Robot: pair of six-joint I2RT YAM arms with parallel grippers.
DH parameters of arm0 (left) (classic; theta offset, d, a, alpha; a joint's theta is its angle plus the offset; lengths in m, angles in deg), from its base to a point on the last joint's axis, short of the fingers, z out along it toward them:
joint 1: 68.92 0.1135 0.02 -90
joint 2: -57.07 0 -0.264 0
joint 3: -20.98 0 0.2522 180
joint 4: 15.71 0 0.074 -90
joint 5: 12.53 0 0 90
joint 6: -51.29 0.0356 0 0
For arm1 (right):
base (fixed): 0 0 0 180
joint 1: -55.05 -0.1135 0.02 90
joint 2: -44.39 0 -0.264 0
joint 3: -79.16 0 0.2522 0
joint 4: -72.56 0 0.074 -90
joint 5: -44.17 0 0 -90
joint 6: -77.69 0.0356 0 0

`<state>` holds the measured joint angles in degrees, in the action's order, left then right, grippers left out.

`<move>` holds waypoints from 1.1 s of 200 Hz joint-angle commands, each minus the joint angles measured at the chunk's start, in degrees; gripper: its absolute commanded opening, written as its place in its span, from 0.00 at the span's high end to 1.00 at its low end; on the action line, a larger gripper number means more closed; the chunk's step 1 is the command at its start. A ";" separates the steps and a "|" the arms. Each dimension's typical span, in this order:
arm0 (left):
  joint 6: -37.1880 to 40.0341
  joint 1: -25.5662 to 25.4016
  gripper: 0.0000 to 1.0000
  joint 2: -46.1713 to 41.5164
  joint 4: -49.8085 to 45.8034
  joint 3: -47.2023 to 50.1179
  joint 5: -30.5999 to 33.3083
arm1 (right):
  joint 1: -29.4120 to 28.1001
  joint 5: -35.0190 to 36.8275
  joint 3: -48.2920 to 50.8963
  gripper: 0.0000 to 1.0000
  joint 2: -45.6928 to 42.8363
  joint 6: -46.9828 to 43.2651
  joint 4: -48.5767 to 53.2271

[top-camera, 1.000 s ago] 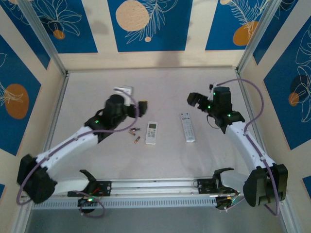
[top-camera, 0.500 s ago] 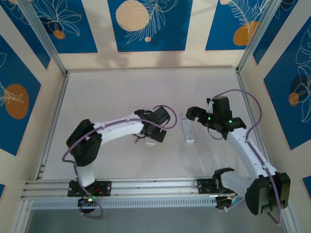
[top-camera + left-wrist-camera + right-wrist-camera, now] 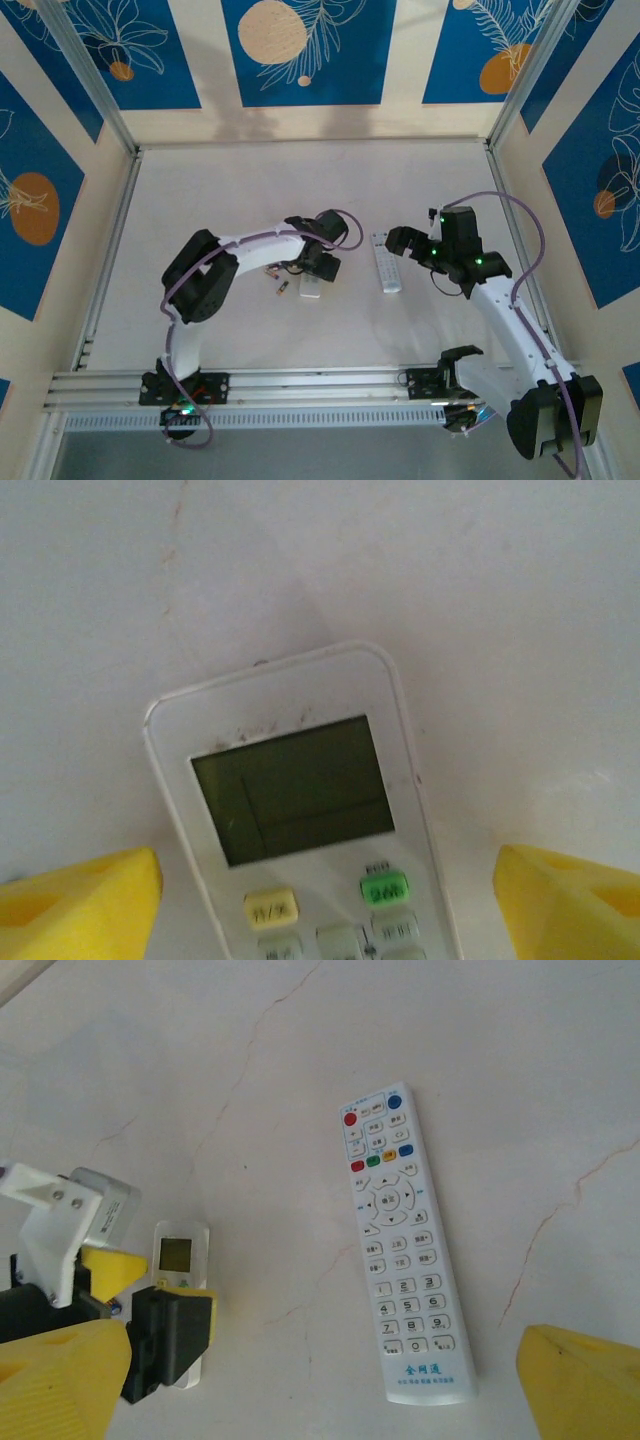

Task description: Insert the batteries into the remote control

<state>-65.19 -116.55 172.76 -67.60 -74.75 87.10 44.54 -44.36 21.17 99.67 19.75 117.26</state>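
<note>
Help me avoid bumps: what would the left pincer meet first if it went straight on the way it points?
Probably the small remote, lying screen-up straight ahead between the yellow fingers of the left pincer; how near is unclear.

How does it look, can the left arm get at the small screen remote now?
Probably yes: the left fingers stand open either side of the screen remote, which lies flat with nothing between.

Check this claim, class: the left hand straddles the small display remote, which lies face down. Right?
No. The small display remote lies face up, its screen showing in the left wrist view. The left hand does straddle it.
</note>
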 commanded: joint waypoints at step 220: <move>-48.54 13.31 0.54 -23.68 79.49 7.60 -53.89 | -9.36 -44.81 -14.92 0.01 7.11 20.38 -32.66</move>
<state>-101.47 -102.94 147.89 -5.99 -68.76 37.59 35.98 -84.60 7.97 105.16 35.16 92.51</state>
